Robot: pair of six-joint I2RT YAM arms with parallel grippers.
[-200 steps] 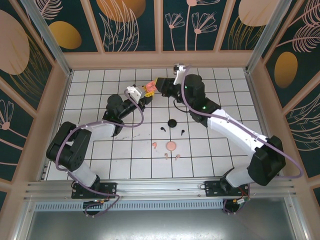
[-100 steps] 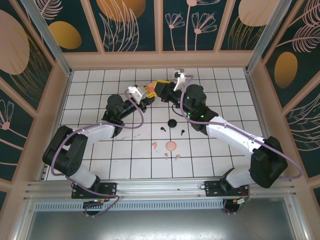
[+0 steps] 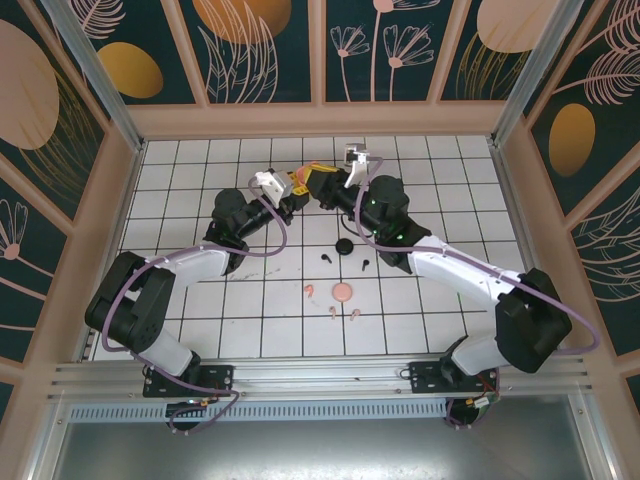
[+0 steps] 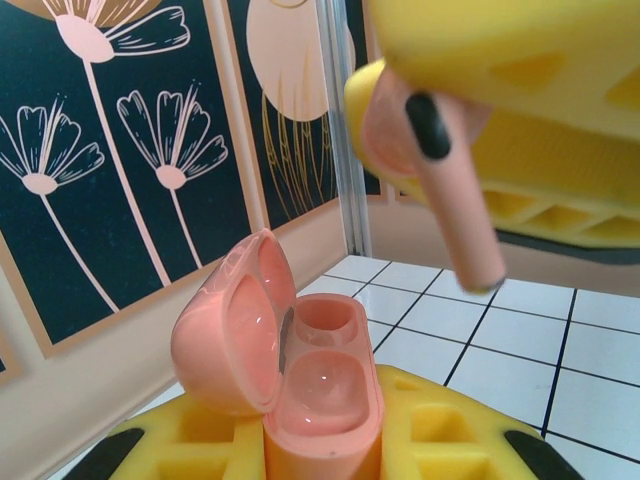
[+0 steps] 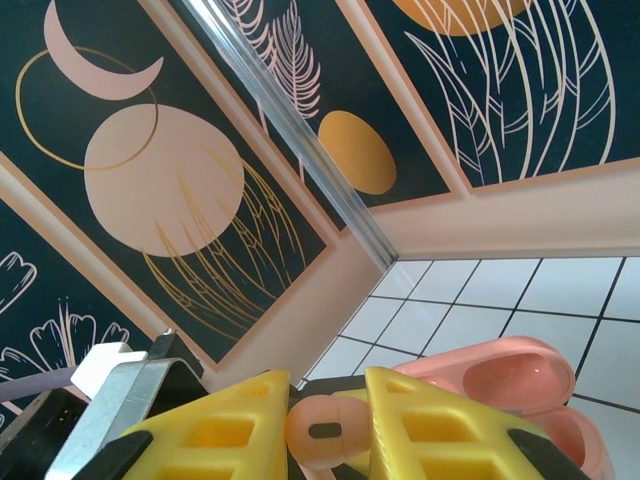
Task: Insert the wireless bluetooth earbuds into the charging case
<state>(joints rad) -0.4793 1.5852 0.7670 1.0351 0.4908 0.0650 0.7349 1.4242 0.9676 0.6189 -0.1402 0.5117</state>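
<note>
Top camera looks down; close wrist cameras share the pink case (image 4: 325,395).

In the left wrist view the case (image 4: 310,390) runs off the bottom edge, its base sunk between the left fingers (image 4: 190,450), which are cropped too. One of the right fingers (image 4: 520,90) is cut by the top and right edges and covers part of the earbud (image 4: 440,190) head. In the right wrist view the earbud's stem is hidden between the right fingers, and one screens half the case. From above, the loose buds (image 3: 332,309) mid-table (image 3: 260,320) are too small to tell how they lie.
</note>
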